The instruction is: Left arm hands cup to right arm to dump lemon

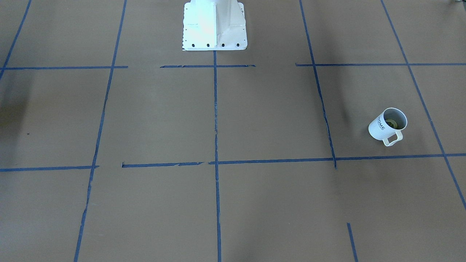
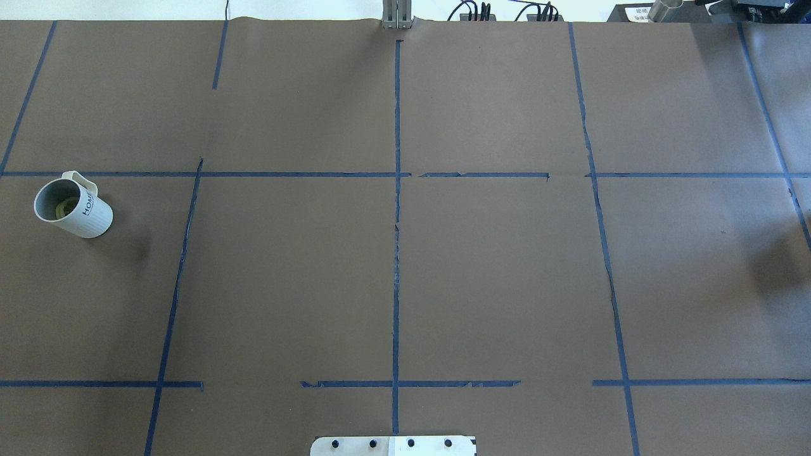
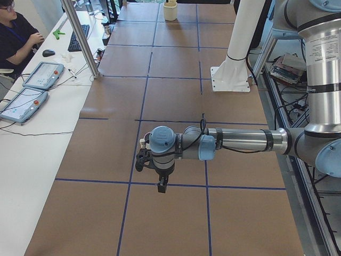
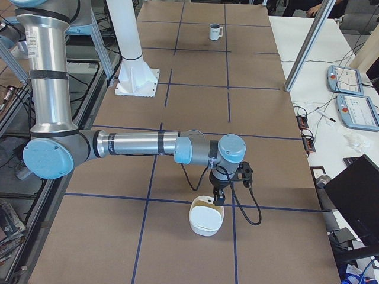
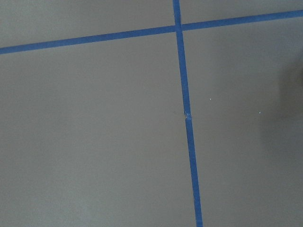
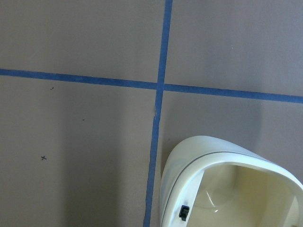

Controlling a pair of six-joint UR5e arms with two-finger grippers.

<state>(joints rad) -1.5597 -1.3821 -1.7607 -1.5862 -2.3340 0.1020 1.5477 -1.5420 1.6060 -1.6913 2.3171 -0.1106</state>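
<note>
Going from the table's left end, the left arm [image 3: 240, 140] is nearest, stretched level over that end with the left gripper [image 3: 161, 186] hanging tip-down above the table. Only this side view shows it, so I can't tell if the jaws are apart or together. Its wrist camera sees just brown paper and tape lines [image 5: 188, 123]. Next along, the cup [image 2: 73, 206] stands upright and alone toward the table's left end, about midway between the robot-side and operator-side edges, with nothing touching it. Its handle [image 2: 85, 182] points at the operator-side edge and the HOME lettering faces the table's middle. The lemon [image 2: 65, 206] lies on the cup's floor, apparently loose. Past the white pedestal [image 3: 232, 74], at the table's right end, the right arm [image 4: 136, 144] holds the right gripper [image 4: 218, 198] just above a cream container [image 4: 204, 228]. That is a side view only too, so again I can't tell the jaw state. Handling guess: the mug looks ceramic, so stiff, light enough, likely slick, and it would chip if dropped. The slice weighs next to nothing and will slide once the cup tips, so keep it upright until it is over the container. Best hold for the left gripper is probably a pinch over the rim wall on the side away from the handle, which leaves the handle side or the body free for the right gripper.
</note>
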